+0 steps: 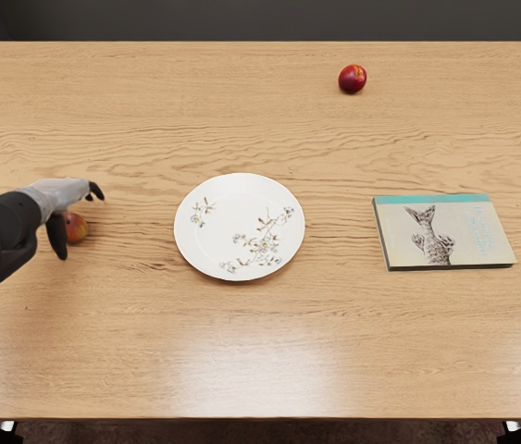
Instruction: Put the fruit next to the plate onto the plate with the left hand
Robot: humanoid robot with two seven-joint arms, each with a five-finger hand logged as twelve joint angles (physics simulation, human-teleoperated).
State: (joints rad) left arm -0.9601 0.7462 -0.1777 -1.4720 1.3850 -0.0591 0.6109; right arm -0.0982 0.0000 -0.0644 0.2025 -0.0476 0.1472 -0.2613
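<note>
Nearest the camera runs the front edge of a light wooden table [260, 361], its grain running side to side, with a soft sheen on the near boards. At about 9 o'clock the left hand [61, 199] reaches in on a dark forearm, pale across the back and dark at the fingertips. Its thumb hangs down and its fingers reach forward close together, tips bent down, and hold nothing. A small reddish-orange fruit [77, 228] sits on the wood in the gap between them, partly hidden by the hand; whether they touch cannot be told. At the centre, well apart from the fruit, lies a white plate [191, 227] painted with flowering sprigs. At 3 o'clock a book [443, 231] lies flat, its cover beige with a teal band along the top and a fish drawing. Its faint lettering is too small to read. Far off at 1 o'clock stands a red apple [353, 78]. Behind the table's far edge the room is a dark, plain grey.
</note>
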